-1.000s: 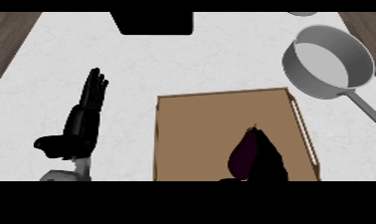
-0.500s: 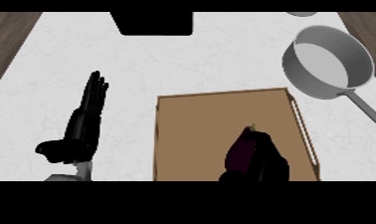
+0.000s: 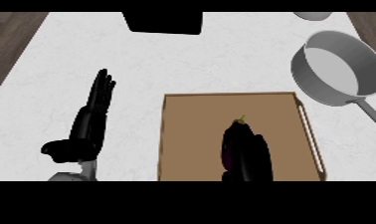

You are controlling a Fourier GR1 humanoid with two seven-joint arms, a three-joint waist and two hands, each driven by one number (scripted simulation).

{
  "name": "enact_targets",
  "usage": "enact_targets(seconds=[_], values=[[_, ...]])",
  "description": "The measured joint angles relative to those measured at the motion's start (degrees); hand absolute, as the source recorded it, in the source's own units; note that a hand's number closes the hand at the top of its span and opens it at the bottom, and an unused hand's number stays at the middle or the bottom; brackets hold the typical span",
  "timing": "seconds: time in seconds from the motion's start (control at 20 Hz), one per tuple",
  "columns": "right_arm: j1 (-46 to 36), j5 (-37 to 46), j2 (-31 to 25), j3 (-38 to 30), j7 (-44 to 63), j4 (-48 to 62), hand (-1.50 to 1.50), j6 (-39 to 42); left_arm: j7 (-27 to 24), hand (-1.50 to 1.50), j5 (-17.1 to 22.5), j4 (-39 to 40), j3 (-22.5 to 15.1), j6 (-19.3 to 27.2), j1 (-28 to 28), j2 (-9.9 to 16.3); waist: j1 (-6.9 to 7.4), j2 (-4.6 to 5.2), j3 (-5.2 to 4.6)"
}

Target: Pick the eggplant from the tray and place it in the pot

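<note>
**Inspector:** Head view. The eggplant [image 3: 236,141] lies lengthwise on the wooden tray [image 3: 198,133], toward its near edge and right of centre, green stem pointing to the far edge. The right hand [image 3: 255,161] covers its right flank and near end; the fingers lie along the skin, but whether they are curled round it I cannot tell.

**Clerk:** Handling character?

**Inspector:** Judged only: a glossy skin, likely slippery; the body reads as fairly stiff and of moderate weight, not fragile. The thick middle of the body is the sound place to take hold; the narrow stem end offers little.

**Clerk:** Edges and room?

**Inspector:** The tray has a raised rim and a rail handle [image 3: 312,136] along its right edge, standing between the eggplant and the pot [image 3: 334,71]. The pot sits near the counter's right edge, beyond the tray's far right corner, its long handle running toward the near right. Lift above the rim before crossing. The left hand [image 3: 88,123] is held open, fingers straight, above the counter [image 3: 220,63] left of the tray.
</note>
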Motion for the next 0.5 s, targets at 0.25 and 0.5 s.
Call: enact_targets(seconds=[0.25, 0.5], values=[[-7.43, -5.48, -2.48, -0.55, -10.68, 1.12, 1.5, 5.77, 1.23, 0.0, 0.37, 0.01, 1.66, -0.03, -0.51, 0.65, -1.32, 0.09, 0.41], [-9.75, -2.41, -1.61, 0.35, -11.33, -5.53, 1.5, 6.39, 0.78, 0.0, -0.23, 0.28, 2.06, 0.35, 0.32, -0.05, -2.42, 0.03, 0.6]])
